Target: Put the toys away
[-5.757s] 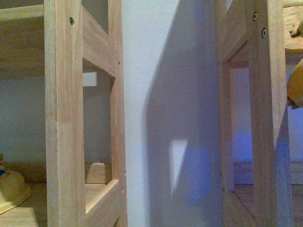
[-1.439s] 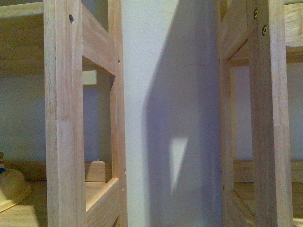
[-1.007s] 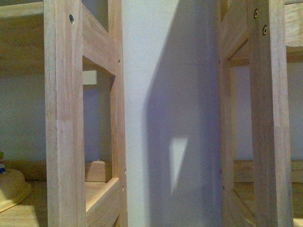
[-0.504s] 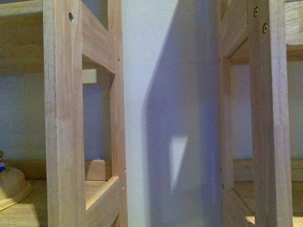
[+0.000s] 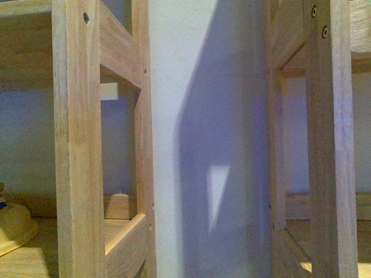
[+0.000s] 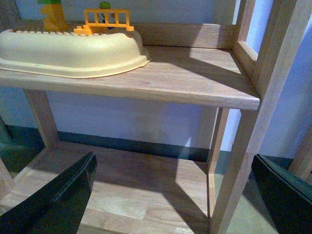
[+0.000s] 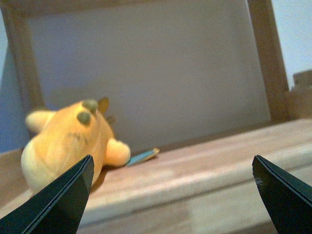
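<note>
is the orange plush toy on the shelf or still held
On the shelf: the orange plush toy lies on the wooden shelf board, with the open right pincer clear of it.

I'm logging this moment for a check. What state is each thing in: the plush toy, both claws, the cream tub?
plush toy: lying on its side on a wooden shelf, not held.
right claw: open, empty, apart from the toy.
left claw: open, empty, facing the shelves.
cream tub: resting on the upper shelf board, an orange toy fence sitting on top of it.
</note>
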